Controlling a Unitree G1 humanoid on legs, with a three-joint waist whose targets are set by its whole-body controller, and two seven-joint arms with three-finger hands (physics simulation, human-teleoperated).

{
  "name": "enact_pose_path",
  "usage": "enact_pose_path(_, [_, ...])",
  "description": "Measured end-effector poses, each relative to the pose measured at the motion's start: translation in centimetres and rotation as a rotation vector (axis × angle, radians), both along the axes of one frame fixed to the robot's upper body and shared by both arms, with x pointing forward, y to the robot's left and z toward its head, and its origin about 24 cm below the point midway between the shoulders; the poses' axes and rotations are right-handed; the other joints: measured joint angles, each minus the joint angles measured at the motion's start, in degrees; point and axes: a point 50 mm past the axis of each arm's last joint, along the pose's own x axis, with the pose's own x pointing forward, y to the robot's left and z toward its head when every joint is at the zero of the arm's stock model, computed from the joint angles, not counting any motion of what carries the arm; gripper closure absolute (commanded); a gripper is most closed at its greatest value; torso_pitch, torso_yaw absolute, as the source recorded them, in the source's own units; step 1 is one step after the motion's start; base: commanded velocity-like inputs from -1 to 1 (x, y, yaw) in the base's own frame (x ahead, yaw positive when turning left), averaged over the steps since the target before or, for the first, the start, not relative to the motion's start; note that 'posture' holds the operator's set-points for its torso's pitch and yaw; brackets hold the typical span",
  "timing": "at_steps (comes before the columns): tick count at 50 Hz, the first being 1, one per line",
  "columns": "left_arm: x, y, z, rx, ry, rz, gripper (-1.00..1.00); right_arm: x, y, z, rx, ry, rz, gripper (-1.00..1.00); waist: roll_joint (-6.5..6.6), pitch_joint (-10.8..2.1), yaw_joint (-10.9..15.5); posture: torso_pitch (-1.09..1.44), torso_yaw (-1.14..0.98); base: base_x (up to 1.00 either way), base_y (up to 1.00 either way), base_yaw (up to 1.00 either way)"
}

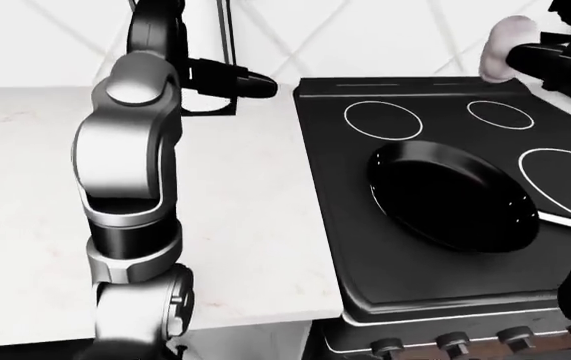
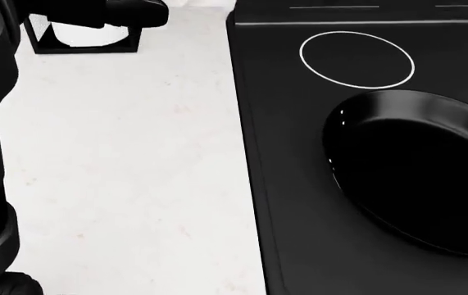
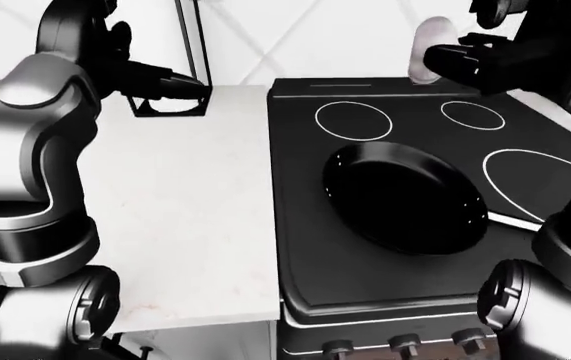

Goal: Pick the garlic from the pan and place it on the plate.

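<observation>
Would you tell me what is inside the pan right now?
Nothing shows inside the pan; its dark bowl looks bare. The garlic is up in the right hand, above the stove.

- A pale, faintly speckled counter point(image 2: 127, 166) fills the left of the head view.
- A black glass stove point(image 1: 435, 292) adjoins it on the right — white burner rings point(image 2: 357, 59) marked on top.
- Control knobs point(image 3: 402, 344) line the stove's lower edge.
- White tiled wall point(image 1: 365, 37) behind, evenly lit.

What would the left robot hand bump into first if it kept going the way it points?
Probably the stove. The left robot hand points toward the view's right, over the white counter, but its height above the stove is unclear.
</observation>
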Motion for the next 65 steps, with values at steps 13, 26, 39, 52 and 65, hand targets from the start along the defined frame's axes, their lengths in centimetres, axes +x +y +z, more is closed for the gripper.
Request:
enact_pose_path(13, [0.2,-0.6,-0.6,0.004,0.019,-0.028,-1.00,-0.4,-0.7,0.5,-0.001,0.005,-0.037,1.00,-0.74,2.12,-0.6,0.00,0.00,0.00,-0.05,0.00])
enact_pose_path(26, [0.1,-0.1,-0.4,-0.001,0.013,-0.001,-1.00,-0.4,-0.4,0.4,-0.004,0.014,-0.011,1.00,-0.72,2.14,-0.5,0.00,0.00,0.00,-0.02,0.00])
enact_pose_path(39, [0.1,0.2,-0.1,-0.003,0.001,0.015,-1.00,-0.2,-0.1,0.7,-0.014,0.016,0.003,1.00,2.32,-0.51,0.1,0.00,0.00,0.00,-0.15,0.00])
enact_pose_path(52, [0.2,-0.9,-0.8,0.015,0.031,-0.032,-1.00,-0.5,-0.7,0.5,-0.008,0.021,-0.031,1.00,-1.10,1.25,0.1,0.00,0.00,0.00,-0.27,0.00])
enact_pose_path(65, [0.2,0.3,-0.8,-0.002,0.026,0.024,-1.00,0.1,0.2,0.2,-0.021,0.044,0.018,1.00,3.57,0.17,0.6,0.00,0.00,0.00,-0.27,0.00])
